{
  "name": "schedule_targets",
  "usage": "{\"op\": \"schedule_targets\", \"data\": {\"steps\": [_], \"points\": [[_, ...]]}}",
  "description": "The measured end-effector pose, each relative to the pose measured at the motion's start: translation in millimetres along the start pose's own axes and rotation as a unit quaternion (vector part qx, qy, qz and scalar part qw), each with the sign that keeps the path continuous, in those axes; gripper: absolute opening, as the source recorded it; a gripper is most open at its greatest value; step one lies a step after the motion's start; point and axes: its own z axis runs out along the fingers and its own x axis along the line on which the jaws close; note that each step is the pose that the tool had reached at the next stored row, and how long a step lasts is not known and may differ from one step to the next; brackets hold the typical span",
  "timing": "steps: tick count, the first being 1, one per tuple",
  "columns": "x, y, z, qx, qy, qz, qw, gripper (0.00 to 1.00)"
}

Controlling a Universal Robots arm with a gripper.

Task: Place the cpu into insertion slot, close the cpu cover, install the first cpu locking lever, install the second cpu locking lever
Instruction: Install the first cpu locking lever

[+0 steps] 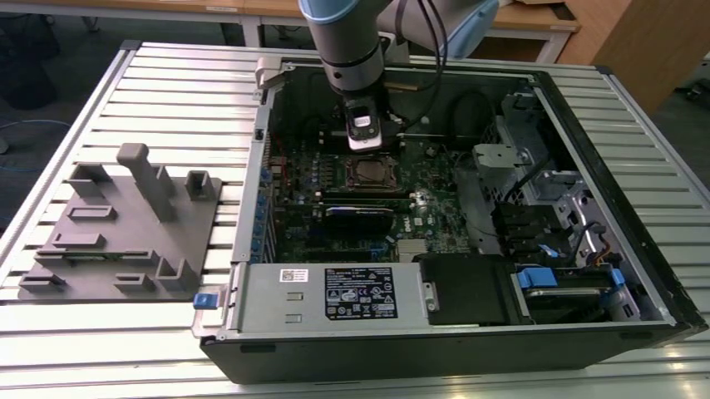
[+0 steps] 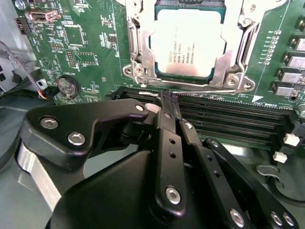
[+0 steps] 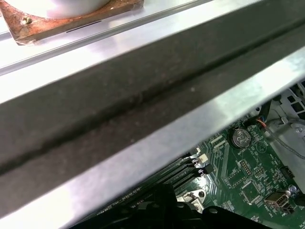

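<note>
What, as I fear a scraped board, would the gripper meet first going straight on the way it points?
Probably the thin lever beside the cpu cover: in the second wrist view the gripper ends right at it, with the memory slots next to it. Whether they already touch is unclear.

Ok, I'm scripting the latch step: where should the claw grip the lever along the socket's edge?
Probably mid-span on the lever, pinched across from above. It is a thin rod lying flat between the cover and the memory slots, so a sideways approach looks blocked. The claw sits at that rod, shut.
</note>
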Motion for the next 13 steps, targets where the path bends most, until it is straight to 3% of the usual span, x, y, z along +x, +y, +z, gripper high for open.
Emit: {"op": "schedule_targets", "data": {"steps": [13], "points": [[0.9, 0.5, 0.5, -0.0002, 0.0000, 0.000, 1.00000, 0.11]]}}
